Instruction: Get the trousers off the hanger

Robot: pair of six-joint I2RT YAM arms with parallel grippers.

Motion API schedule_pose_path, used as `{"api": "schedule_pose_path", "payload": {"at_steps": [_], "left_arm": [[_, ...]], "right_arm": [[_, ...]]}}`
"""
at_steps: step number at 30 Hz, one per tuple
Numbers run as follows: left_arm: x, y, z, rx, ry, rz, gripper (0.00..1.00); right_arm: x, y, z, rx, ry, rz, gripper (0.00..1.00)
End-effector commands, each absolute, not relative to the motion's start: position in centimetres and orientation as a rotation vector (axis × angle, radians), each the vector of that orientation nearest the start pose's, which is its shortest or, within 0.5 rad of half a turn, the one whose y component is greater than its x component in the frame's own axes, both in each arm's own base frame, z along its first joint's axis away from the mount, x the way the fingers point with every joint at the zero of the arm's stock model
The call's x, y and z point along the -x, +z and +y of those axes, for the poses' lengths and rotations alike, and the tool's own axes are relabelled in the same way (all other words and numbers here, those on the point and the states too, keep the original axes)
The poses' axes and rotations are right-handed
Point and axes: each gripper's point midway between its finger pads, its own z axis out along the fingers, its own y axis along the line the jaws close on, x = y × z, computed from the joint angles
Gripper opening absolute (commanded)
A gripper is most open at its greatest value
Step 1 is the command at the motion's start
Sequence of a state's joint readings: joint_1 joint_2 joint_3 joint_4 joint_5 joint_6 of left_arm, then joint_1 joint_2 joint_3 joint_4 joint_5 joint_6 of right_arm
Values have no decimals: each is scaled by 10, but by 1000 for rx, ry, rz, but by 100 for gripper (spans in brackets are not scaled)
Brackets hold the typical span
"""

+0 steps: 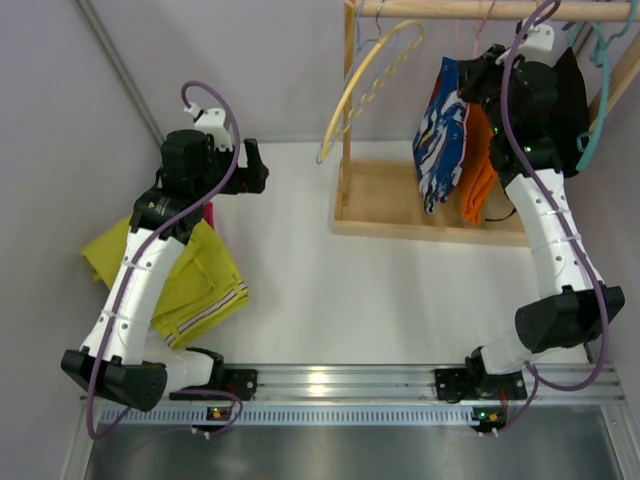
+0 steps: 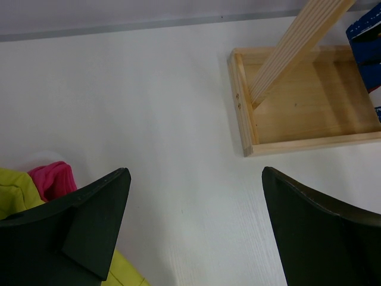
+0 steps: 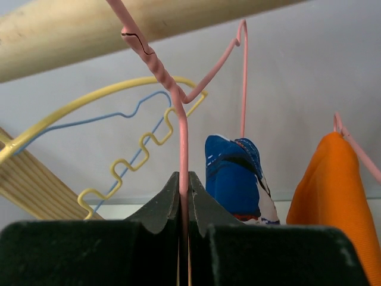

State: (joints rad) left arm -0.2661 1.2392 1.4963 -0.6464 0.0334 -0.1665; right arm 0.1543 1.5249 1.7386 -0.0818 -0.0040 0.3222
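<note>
The blue trousers [image 3: 235, 173] hang just beyond your right gripper [image 3: 184, 182] and a little to its right. The wire of the pink hanger [image 3: 181, 119] runs down to them. The jaws are pressed together on this wire, below its twisted neck. The orange garment [image 3: 339, 196] hangs further to the right. Your left gripper [image 2: 195, 179] hovers over the table [image 2: 149, 89] with jaws wide apart and holding nothing. The yellow cloth [image 2: 12, 190] lies just beside one finger.
</note>
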Motion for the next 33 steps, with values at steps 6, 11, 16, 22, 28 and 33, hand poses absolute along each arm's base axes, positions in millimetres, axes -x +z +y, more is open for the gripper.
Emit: {"api": "schedule_pose_path", "payload": {"at_steps": [6, 11, 16, 22, 28, 33], "left_arm": [[-355, 382, -111, -114, -351, 1839, 98], [-351, 386, -110, -143, -341, 1791, 98], [-340, 394, -114, -226, -348, 1709, 98], [-324, 392, -121, -312, -385, 1623, 98], [-294, 361, -138, -519, -396, 1565, 97], [-277, 330, -146, -671, -347, 1537, 97]], "right_arm": [[-409, 605, 87, -100, 506, 1117, 0], [-403, 582, 91, -112, 544, 1187, 0], [-398, 549, 96, -125, 580, 1283, 0], [-383, 533, 100, -135, 633, 1329, 0], [-364, 515, 107, -175, 727, 1379, 0], [-346, 520, 105, -216, 766, 1372, 0]]}}
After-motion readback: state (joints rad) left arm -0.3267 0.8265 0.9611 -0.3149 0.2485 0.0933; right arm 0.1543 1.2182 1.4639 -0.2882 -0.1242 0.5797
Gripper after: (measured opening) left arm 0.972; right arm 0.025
